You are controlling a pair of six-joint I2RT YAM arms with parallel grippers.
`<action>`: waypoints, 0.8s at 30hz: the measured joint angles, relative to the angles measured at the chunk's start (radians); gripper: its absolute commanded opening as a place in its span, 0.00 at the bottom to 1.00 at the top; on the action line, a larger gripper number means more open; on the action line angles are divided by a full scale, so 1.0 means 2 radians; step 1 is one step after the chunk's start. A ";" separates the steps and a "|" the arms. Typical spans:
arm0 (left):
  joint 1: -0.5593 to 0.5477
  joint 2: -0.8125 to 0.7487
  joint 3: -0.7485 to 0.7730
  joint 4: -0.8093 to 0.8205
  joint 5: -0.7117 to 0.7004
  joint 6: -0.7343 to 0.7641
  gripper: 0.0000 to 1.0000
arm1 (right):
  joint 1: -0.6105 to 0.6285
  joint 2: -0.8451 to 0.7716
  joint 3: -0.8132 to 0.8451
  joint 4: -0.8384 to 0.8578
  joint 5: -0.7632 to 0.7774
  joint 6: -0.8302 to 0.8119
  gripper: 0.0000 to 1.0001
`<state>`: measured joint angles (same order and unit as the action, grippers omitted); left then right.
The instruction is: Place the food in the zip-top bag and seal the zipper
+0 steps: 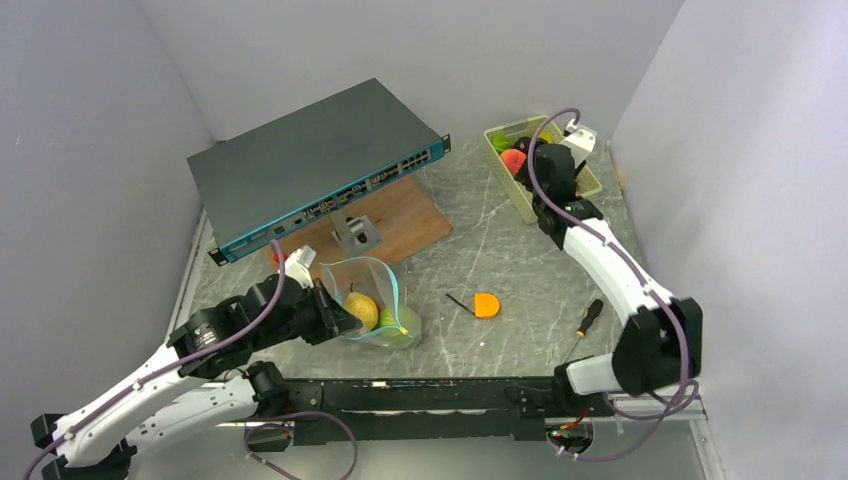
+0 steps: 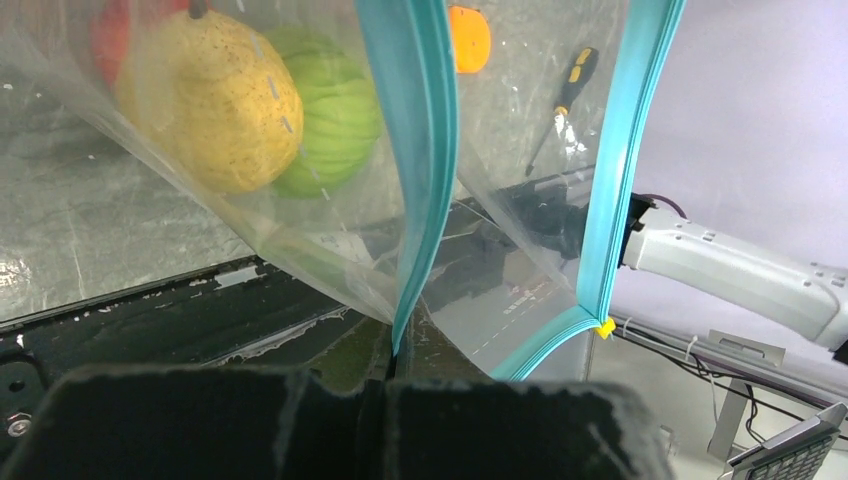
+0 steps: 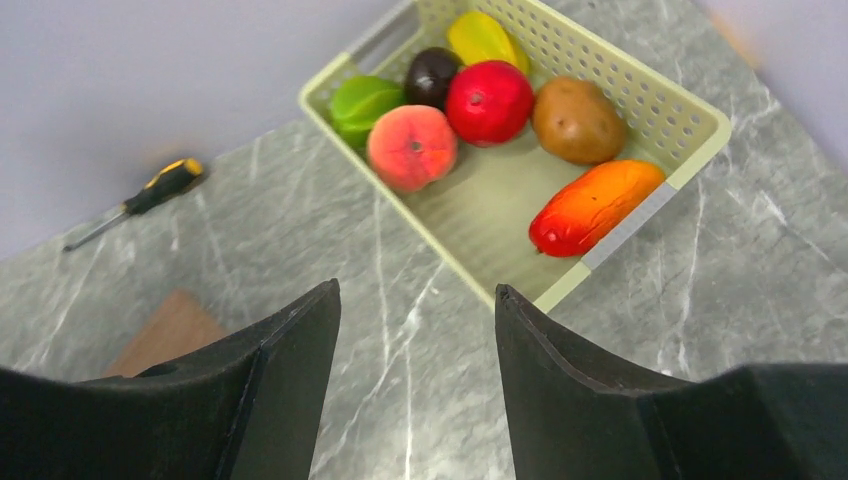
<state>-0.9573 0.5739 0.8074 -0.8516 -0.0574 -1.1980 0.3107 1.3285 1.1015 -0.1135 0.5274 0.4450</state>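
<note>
The clear zip-top bag (image 1: pixel 375 295) stands open on the table with its teal zipper (image 2: pixel 420 150) spread apart. Inside lie a yellow pear (image 2: pixel 225 100), a green cabbage (image 2: pixel 335 110) and a partly seen red fruit (image 2: pixel 120 30). My left gripper (image 2: pixel 392 385) is shut on the bag's zipper edge at its near left side (image 1: pixel 335 315). My right gripper (image 3: pixel 415 300) is open and empty, hovering beside the pale green basket (image 3: pixel 690 120), which holds a peach (image 3: pixel 412 147), a red apple (image 3: pixel 489 102) and other food. An orange tape measure (image 1: pixel 486 304) lies on the table.
A black-and-orange screwdriver (image 1: pixel 585 322) lies near the right arm's base. A network switch (image 1: pixel 320 165) sits at the back left, partly on a wooden board (image 1: pixel 400 225) with a metal bracket (image 1: pixel 357 233). The basket (image 1: pixel 520 200) stands at the back right, against the wall.
</note>
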 measured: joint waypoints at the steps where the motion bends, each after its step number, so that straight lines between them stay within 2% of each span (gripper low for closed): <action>1: 0.000 0.000 0.002 -0.001 -0.001 0.001 0.00 | -0.015 0.015 0.002 0.004 -0.009 0.008 0.62; 3: 0.000 0.001 0.006 -0.005 -0.002 0.002 0.00 | -0.049 0.055 0.012 0.012 -0.034 0.026 0.68; 6: 0.000 0.003 0.010 -0.011 -0.006 0.003 0.00 | -0.088 0.116 0.040 0.017 -0.063 0.047 0.85; 8: 0.000 0.004 0.011 -0.015 -0.006 0.003 0.00 | -0.106 0.155 0.068 0.016 -0.076 0.058 0.92; 15: 0.000 0.019 0.012 -0.015 -0.009 0.003 0.00 | -0.150 0.282 0.197 -0.002 -0.126 0.083 0.96; 20: 0.000 0.038 0.016 -0.015 -0.009 0.004 0.00 | -0.168 0.368 0.291 -0.026 -0.145 0.091 0.94; 24: 0.000 0.048 0.016 -0.014 -0.009 0.004 0.00 | -0.173 0.414 0.334 -0.045 -0.149 0.094 0.93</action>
<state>-0.9573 0.6701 0.8402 -0.8806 -0.0761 -1.1900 -0.0360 2.1574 1.7691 -0.2031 0.2295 0.6327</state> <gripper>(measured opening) 0.009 0.944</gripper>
